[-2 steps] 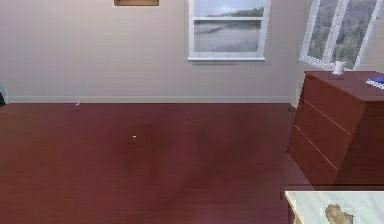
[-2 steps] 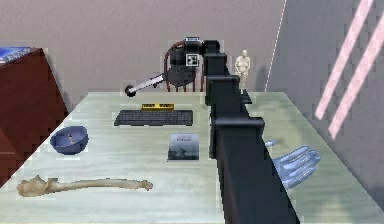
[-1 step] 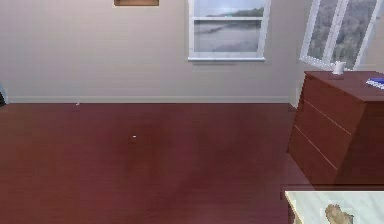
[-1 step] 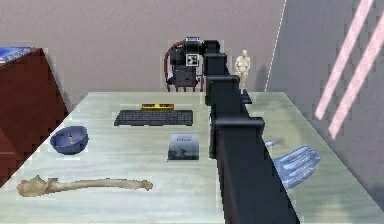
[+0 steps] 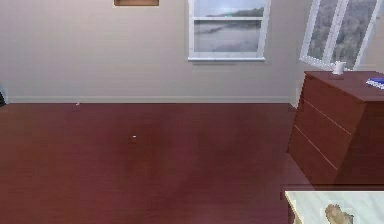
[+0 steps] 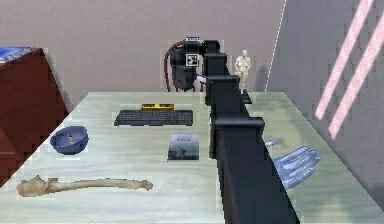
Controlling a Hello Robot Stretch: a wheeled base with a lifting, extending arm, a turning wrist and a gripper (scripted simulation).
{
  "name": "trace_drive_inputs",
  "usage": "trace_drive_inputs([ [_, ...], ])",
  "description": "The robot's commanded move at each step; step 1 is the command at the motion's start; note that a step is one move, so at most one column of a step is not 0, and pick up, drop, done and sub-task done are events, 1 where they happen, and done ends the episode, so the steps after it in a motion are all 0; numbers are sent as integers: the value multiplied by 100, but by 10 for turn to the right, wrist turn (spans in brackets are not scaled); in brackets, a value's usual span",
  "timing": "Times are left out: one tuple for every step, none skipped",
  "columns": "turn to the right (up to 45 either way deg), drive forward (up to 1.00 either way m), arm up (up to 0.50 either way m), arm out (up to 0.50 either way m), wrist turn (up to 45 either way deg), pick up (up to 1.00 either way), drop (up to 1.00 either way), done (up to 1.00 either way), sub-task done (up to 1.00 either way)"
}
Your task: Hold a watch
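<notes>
One reddish loop (image 6: 166,70) sits at the far end of my arm (image 6: 235,140), right by my hand (image 6: 176,52), near the desk's (image 6: 120,165) back edge. It's part of my own gripper, not the watch. I can't tell whether my hand has hold of the watch or how the fingers sit.

Risks:
- If the grip is poor, lifting could leave the watch behind or drop it by the wall.
- The statue (image 6: 242,68) stands just beside my arm, so a sideways swing could knock it.
- The keyboard (image 6: 152,118) lies near the loop, and a low pull-back might snag it.

Hidden:
- My arm covers a strip of desk and part of a pale blue thing (image 6: 297,165).
- I can't make out my fingertips.

The bowl (image 6: 70,139) and small box (image 6: 182,148) are well apart from the loop.
</notes>
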Motion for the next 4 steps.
trace_drive_inputs([
  [0, 0, 0, 0, 60, 0, 0, 0, 0],
  [0, 0, -26, 0, 0, 0, 0, 0, 0],
  [0, 0, 0, 0, 0, 100, 0, 0, 0],
  [0, 0, 10, 0, 0, 0, 0, 0, 0],
])
